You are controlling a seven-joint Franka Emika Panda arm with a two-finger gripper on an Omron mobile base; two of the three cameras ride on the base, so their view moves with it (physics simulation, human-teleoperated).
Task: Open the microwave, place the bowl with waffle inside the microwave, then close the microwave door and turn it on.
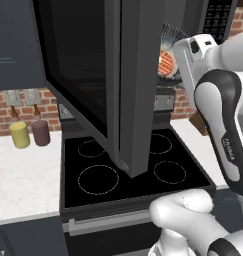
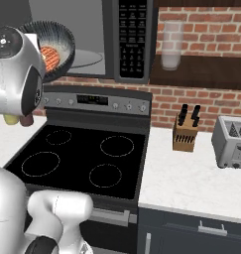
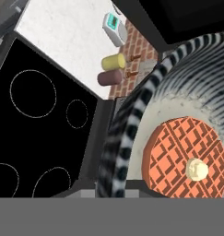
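The microwave point(image 2: 132, 39) hangs above the stove, and its microwave door point(image 1: 128, 75) is swung wide open toward the left, its edge jutting out over the burners. The bowl point(image 2: 60, 42), dark with a pale ribbed inner wall, hangs tilted in the air at the mouth of the open cavity, just in front of the glass turntable point(image 2: 90, 58). Inside it lies the waffle point(image 3: 187, 159), orange-red with a yellow dab. My gripper is shut on the bowl's rim point(image 3: 132, 129); its fingers are hidden behind my wrist and the bowl.
Below is the black stove top point(image 2: 82, 158) with several burner rings. A yellow canister point(image 1: 19, 135) and a maroon one point(image 1: 41, 132) stand on the left counter. A knife block point(image 2: 185, 131) and a toaster point(image 2: 233, 141) sit on the right counter point(image 2: 191, 183).
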